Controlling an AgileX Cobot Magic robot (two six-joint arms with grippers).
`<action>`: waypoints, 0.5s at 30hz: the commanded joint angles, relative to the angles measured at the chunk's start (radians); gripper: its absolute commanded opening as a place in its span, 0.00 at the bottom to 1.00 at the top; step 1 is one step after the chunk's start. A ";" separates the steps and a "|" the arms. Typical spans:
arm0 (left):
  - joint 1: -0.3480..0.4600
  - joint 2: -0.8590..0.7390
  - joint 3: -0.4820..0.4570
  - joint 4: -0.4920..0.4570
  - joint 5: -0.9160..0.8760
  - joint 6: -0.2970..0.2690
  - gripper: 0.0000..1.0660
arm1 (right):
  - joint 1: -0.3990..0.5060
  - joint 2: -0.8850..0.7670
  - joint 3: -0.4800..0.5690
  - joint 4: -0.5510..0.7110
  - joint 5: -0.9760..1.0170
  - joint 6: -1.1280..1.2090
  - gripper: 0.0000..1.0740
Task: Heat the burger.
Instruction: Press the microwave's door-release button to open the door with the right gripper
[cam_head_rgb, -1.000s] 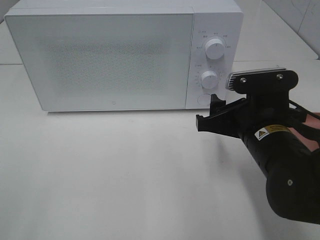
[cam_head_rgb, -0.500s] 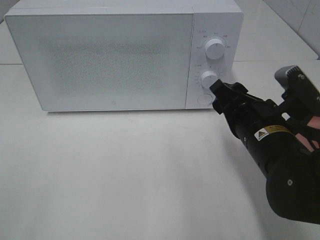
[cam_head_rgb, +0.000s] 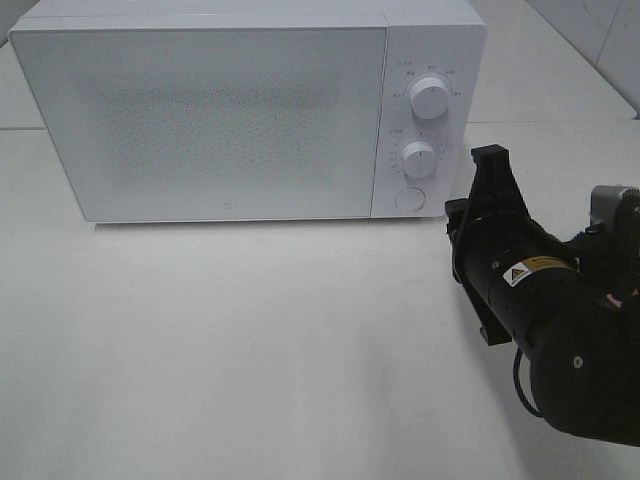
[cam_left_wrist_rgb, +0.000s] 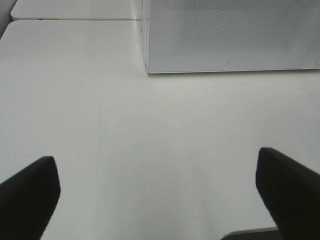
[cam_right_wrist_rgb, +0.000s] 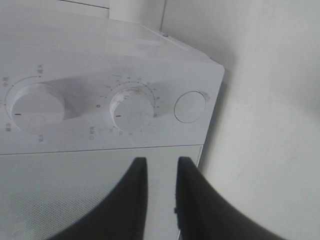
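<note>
A yellow-and-white warning label (cam_head_rgb: 530, 269) with a triangle sits on the right arm (cam_head_rgb: 570, 340), its wording too small to read, while tiny characters ring the upper dial (cam_head_rgb: 429, 97) and lower dial (cam_head_rgb: 418, 158) of the microwave (cam_head_rgb: 200, 110), equally illegible.

A white tabletop (cam_head_rgb: 250, 350) carries a pinkish-red item, mostly hidden behind the right arm, and a white microwave (cam_head_rgb: 300, 15), standing toward the far edge. Its shut door (cam_head_rgb: 200, 120) faces the near edge, with two knobs (cam_head_rgb: 430, 97) toward the right edge
</note>
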 joint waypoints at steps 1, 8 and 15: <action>-0.003 -0.002 0.001 -0.007 0.001 0.000 0.94 | 0.003 0.005 -0.010 0.006 0.032 0.032 0.00; -0.003 -0.002 0.001 -0.007 0.001 0.000 0.94 | -0.003 0.083 -0.042 -0.013 0.036 0.102 0.00; -0.003 -0.002 0.001 -0.007 0.001 0.000 0.94 | -0.063 0.128 -0.107 -0.098 0.038 0.126 0.00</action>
